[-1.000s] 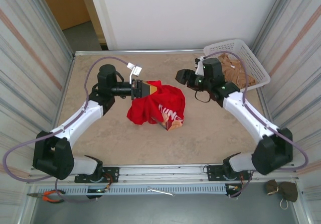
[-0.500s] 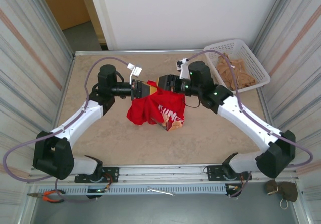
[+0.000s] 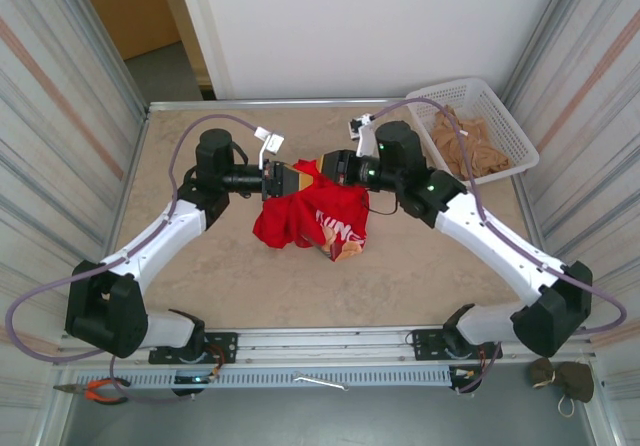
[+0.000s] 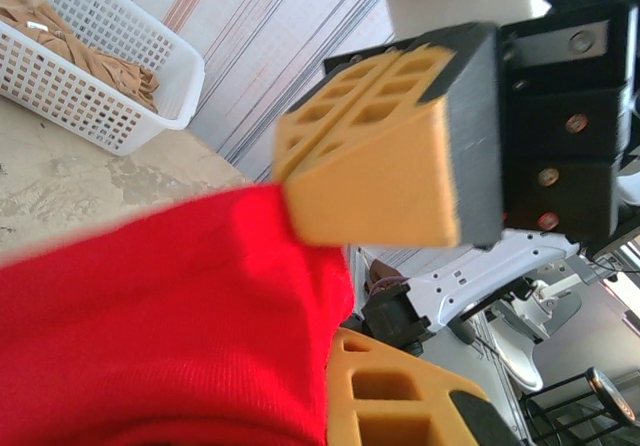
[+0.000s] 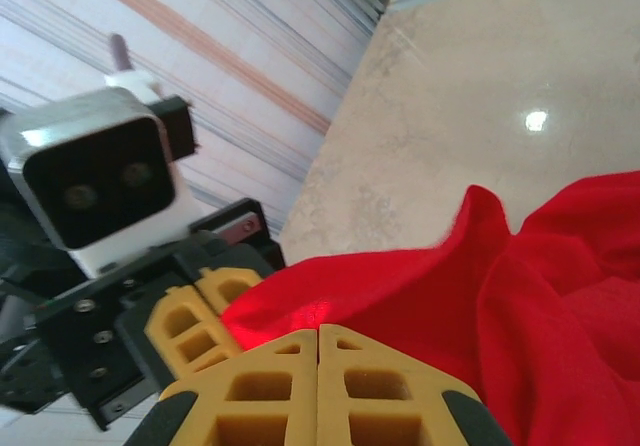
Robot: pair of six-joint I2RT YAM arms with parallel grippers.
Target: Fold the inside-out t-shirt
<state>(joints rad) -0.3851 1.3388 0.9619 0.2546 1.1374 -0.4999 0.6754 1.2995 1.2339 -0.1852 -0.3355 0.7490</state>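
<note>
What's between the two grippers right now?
A short raised fold of the red t-shirt, pinched by left gripper and right gripper; top view shows it.

Bright red t-shirt (image 3: pixel 300 221), white lattice basket (image 3: pixel 520 142), tan cloth (image 3: pixel 466 146), mottled beige table (image 3: pixel 230 278)

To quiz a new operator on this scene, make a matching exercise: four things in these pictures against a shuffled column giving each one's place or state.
Things
1. bright red cotton t-shirt
2. tan-beige crumpled cloth
3. orange-handled pliers
4. left gripper

Places or states
A. lying at the near-left corner, off the tabletop
B. bunched up on the beige table
C. fingers shut on red fabric
D. inside the white plastic mesh basket at the far right

Pairs: 1-B, 2-D, 3-A, 4-C
</note>
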